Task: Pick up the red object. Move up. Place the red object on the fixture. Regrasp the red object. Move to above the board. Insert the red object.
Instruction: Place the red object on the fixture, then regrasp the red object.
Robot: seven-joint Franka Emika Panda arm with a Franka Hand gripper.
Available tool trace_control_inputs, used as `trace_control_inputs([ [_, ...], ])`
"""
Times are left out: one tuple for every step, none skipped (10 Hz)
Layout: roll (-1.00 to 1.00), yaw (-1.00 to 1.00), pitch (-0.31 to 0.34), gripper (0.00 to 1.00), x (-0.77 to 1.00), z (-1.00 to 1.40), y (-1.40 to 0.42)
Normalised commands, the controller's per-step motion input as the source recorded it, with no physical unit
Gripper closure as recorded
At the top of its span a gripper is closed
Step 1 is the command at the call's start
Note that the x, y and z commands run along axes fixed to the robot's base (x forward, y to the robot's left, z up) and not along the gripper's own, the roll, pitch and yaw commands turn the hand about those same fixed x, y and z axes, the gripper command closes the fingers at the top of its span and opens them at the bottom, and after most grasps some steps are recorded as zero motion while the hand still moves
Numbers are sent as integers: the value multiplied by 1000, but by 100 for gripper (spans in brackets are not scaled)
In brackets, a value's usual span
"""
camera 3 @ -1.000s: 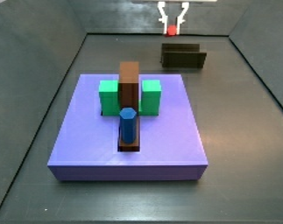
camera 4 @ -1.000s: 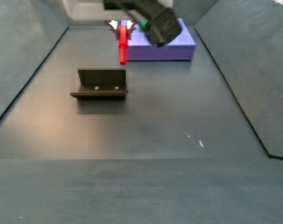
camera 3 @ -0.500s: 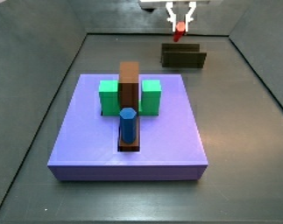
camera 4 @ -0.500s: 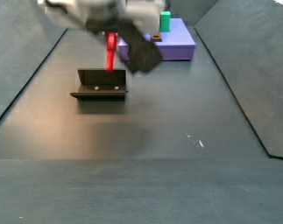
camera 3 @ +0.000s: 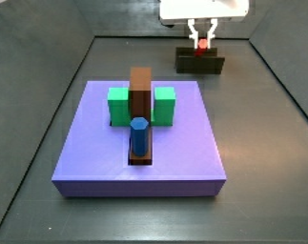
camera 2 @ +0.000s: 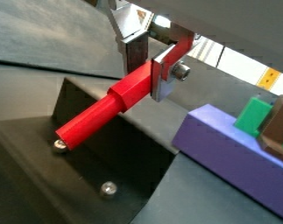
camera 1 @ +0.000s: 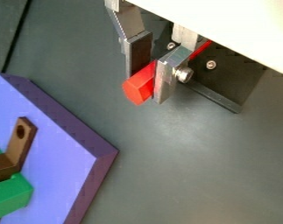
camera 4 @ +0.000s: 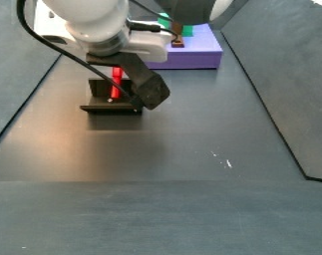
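Here, at the fixture-placement step, I had the gripper [camera 2: 146,72] low over the fixture [camera 3: 199,63], which stood near the far edge of the bench [camera 3: 264,143], toward its right corner in that side view, well apart from the board [camera 3: 182,157]. The fingers [camera 1: 167,77] were clenched on the red object [camera 2: 109,105], gripping it at its upper end so that the free length pointed down and away. In a wrist view the lower tip lay at, or just above, the fixture's dark plate beside a small screw head; I could not tell whether it touched. I judged this end-grasp to explain the placement: the piece was to be rested in the fixture so that the fingers could let go and take it again at a better angle for insertion.

The board lay flat nearer the front of the bench, carrying two green blocks [camera 3: 120,105], a brown bar [camera 3: 141,88] between them, and a blue peg [camera 3: 139,136] in front of the bar. None of these was near the gripper.

The bench surface was dark grey and matt, with a few pale specks in a side view, and grey walls rose from its edges on all sides shown.
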Motion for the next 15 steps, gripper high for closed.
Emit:
trace_control_inputs([
  [86, 0, -120, 100, 120, -283, 17],
  [114, 0, 0, 100, 211, -169, 194],
  [231, -29, 0, 100, 183, -163, 257],
  [100, 0, 0, 100, 123, -160, 177],
  [0, 0, 0, 100, 40, -60, 89],
  [0, 0, 0, 100, 0, 0, 0],
  [0, 0, 0, 0, 0, 0, 0],
  [-11, 0, 0, 0, 0, 0, 0],
  [-143, 0, -31, 0, 0, 0, 23],
  [-120, 0, 0, 0, 63, 163, 3],
  [-211, 0, -123, 0, 160, 551, 0],
  [-114, 0, -109, 0, 186, 691, 9],
  [-83, 0, -123, 0, 191, 606, 6],
  [0, 0, -134, 0, 169, 500, 23],
  [91, 0, -211, 0, 223, 291, 17],
])
